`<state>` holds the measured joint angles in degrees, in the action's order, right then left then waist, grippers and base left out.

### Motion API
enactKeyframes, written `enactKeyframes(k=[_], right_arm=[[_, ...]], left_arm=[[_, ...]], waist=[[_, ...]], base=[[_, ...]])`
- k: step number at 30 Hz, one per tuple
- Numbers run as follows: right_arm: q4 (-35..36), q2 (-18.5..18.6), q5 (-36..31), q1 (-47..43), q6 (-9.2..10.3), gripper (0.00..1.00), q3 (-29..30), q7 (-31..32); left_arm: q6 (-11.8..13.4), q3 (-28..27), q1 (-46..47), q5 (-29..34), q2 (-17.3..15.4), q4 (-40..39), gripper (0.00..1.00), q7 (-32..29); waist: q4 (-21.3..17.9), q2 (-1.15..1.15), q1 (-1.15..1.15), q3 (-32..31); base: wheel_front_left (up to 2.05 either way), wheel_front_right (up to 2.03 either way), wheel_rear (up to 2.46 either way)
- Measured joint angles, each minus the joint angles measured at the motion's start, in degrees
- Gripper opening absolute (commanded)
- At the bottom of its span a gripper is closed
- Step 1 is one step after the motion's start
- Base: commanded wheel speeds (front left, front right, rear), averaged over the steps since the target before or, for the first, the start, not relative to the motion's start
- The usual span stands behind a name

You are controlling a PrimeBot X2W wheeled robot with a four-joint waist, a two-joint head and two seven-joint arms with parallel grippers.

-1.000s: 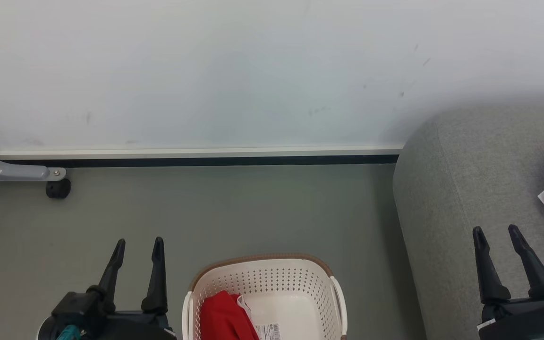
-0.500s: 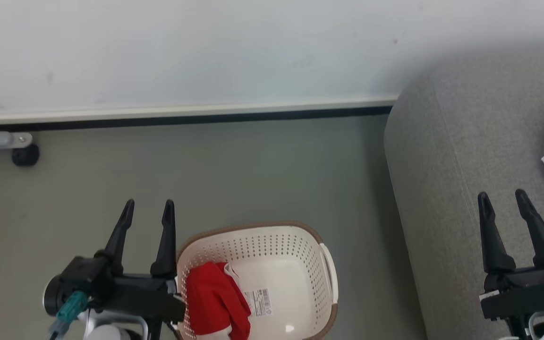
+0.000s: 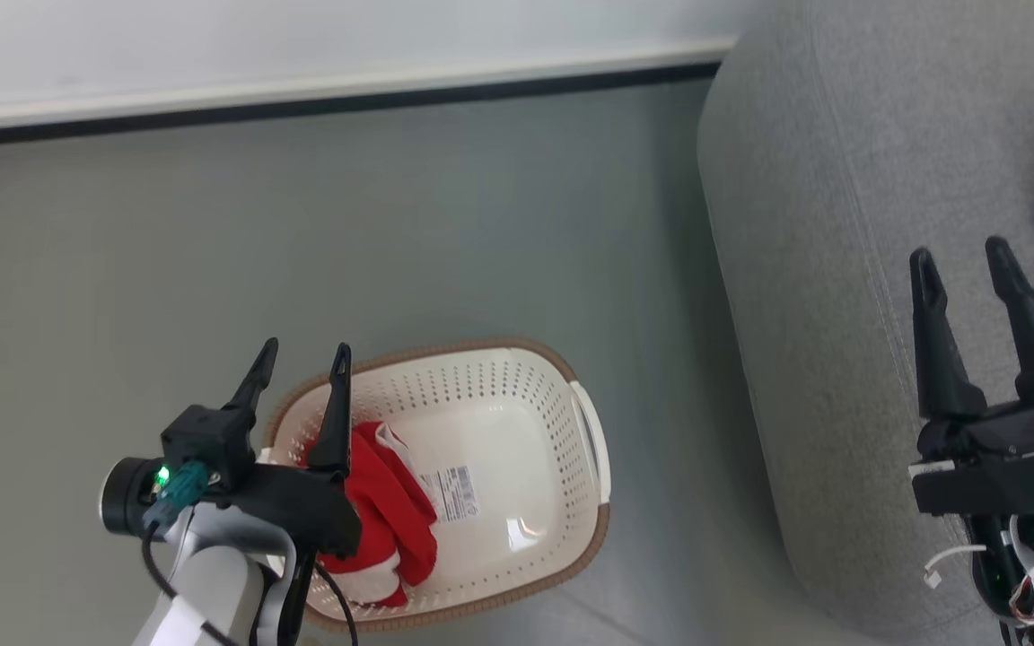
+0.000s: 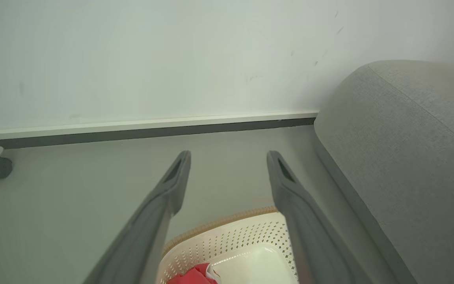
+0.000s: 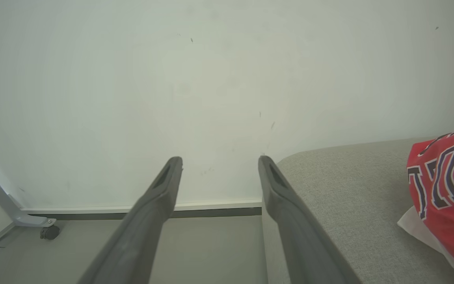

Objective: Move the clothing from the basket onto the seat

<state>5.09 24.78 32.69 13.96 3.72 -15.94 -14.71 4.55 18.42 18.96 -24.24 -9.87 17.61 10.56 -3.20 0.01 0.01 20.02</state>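
Nearest me, the left gripper [image 3: 306, 345] hovers over the basket [image 3: 499, 381] rim, fingers [image 3: 336, 413] apart and empty, with one red jersey [image 3: 387, 502] bunched inside, waiting. Farther right, the right gripper [image 3: 959, 249] hangs spread over the seat [image 3: 822, 224], where another jersey [image 5: 443, 185] already lies. Roughly halfway, I'd say.

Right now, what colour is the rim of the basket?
Brown, woven-look; the basket shows best in the head view.
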Motion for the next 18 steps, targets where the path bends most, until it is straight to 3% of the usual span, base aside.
enactKeyframes(k=[18], right_arm=[[3.80, -3.35, 0.58, 10.59, -2.76, 1.00, 0.05, 0.00]], left_arm=[[-0.08, 3.30, 11.65, 3.34, 0.15, 20.09, 1.00, -7.68]], waist=[[-5.06, 0.00, 0.00, 15.09]], base=[[0.00, 0.00, 0.00]])
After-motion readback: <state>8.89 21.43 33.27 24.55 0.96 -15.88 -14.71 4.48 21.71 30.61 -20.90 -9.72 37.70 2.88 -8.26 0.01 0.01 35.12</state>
